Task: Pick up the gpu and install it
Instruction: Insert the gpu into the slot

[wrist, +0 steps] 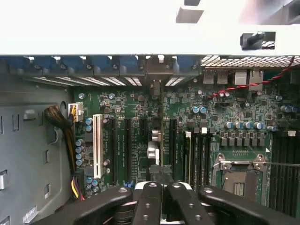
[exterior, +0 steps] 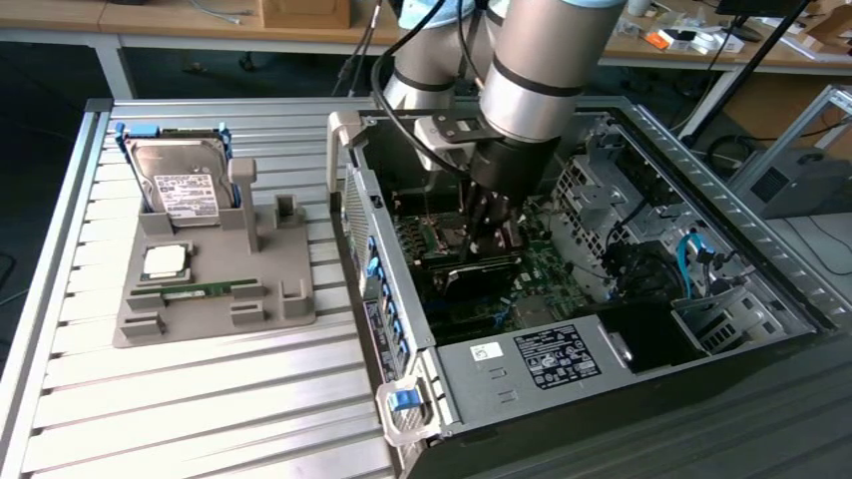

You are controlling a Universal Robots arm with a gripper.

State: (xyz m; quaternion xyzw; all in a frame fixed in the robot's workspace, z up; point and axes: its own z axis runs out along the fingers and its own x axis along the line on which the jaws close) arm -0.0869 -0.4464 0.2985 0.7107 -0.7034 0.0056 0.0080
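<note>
Hand (wrist: 161,187): fingers together on the gpu's (wrist: 160,140) top edge, inside the case (exterior: 745,259).
Gpu: upright, edge-on, apparently in a slot.

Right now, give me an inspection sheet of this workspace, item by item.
Surface: slatted metal table, bearing a grey parts holder and an open computer case.
Job's things: gpu stands edge-on over the motherboard slots, inside the case.
Clutter: hard drive, processor chip and RAM stick sit in the holder.
Gripper: gripper inside the case, closed on the gpu's upper edge.
Cables: blue cables in the case; yellow-black bundle beside the motherboard.
Surroundings: cluttered workbench behind the table.
</note>
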